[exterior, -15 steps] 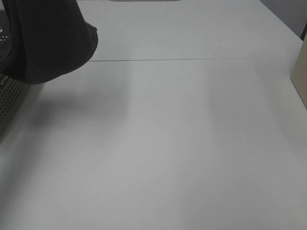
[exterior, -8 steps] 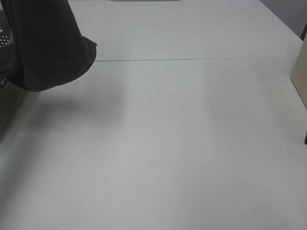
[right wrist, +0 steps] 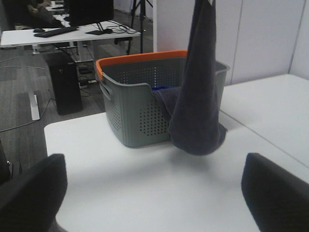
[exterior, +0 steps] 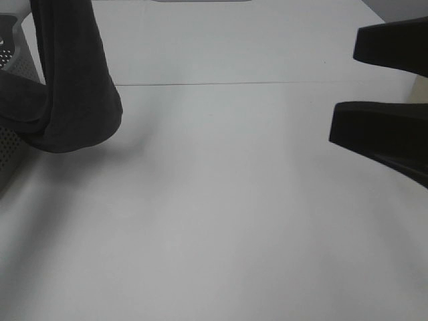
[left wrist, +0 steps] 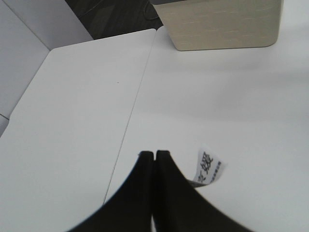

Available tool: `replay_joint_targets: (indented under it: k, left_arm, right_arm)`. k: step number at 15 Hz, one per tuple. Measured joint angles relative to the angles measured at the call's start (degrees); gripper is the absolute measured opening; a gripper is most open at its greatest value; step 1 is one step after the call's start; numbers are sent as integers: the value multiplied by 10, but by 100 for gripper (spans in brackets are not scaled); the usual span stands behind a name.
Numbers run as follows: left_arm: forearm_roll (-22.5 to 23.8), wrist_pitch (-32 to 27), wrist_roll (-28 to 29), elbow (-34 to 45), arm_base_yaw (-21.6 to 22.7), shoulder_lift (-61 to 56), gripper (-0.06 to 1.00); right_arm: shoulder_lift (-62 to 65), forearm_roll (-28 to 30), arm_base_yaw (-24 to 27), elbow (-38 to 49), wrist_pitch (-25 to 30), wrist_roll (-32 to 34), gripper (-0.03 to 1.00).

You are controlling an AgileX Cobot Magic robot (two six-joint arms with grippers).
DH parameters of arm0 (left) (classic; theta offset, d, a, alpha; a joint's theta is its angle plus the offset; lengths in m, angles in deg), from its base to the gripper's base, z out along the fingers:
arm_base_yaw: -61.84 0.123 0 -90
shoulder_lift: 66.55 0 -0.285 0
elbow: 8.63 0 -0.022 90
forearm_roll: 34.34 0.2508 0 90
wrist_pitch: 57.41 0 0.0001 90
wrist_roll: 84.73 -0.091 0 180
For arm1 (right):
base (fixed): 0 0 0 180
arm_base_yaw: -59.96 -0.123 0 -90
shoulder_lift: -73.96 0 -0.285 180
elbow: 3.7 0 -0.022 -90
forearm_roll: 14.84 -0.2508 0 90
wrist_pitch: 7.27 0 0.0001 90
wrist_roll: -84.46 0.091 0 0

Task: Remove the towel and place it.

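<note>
My left hand (left wrist: 154, 155) is pressed shut, fingers together, clamped on the towel (exterior: 73, 87). A white printed label (left wrist: 211, 166) sticks out just beside the fingertips, though the cloth at the pinch is hidden from my wrist camera. The towel hangs down from there in a long, dark, doubled-over drop at the far left of the surface (exterior: 234, 200). Its rounded bottom fold sits low over the surface, just beside the grey basket (right wrist: 135, 106) with the orange rim; I cannot tell whether the fold touches down. One part of the cloth trails over the basket's cut-down rim and into it.

My right hand (exterior: 342, 83) is at the right side, fingers spread wide apart and holding nothing. It points leftward across the bare surface, with the towel straight ahead but well apart from it. A pale wooden box (left wrist: 222, 24) stands at the right edge of the surface.
</note>
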Motion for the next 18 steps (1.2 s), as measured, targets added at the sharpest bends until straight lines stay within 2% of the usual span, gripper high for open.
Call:
replay_joint_targets:
  k: [4, 7, 10, 13, 15, 18]
  left_arm:
    - [-14, 1, 22, 0, -53, -4, 0]
    - [-10, 0, 37, 0, -100, -5, 0]
    - [-9, 0, 40, 0, -123, -5, 0]
    - [-6, 1, 61, 0, -140, -5, 0]
    - [-1, 0, 74, 0, -143, -5, 0]
    - [2, 0, 97, 0, -143, -5, 0]
  right_arm:
    - [-160, -97, 0, 0, 53, -156, 93]
    - [-269, -106, 0, -10, 88, -229, 93]
    - [-372, -107, -14, -44, 91, -262, 92]
    - [-473, -108, -89, -116, 91, -295, 92]
    - [-520, -108, -113, -156, 91, -306, 92]
    - [-600, -108, -120, -233, 91, -301, 90]
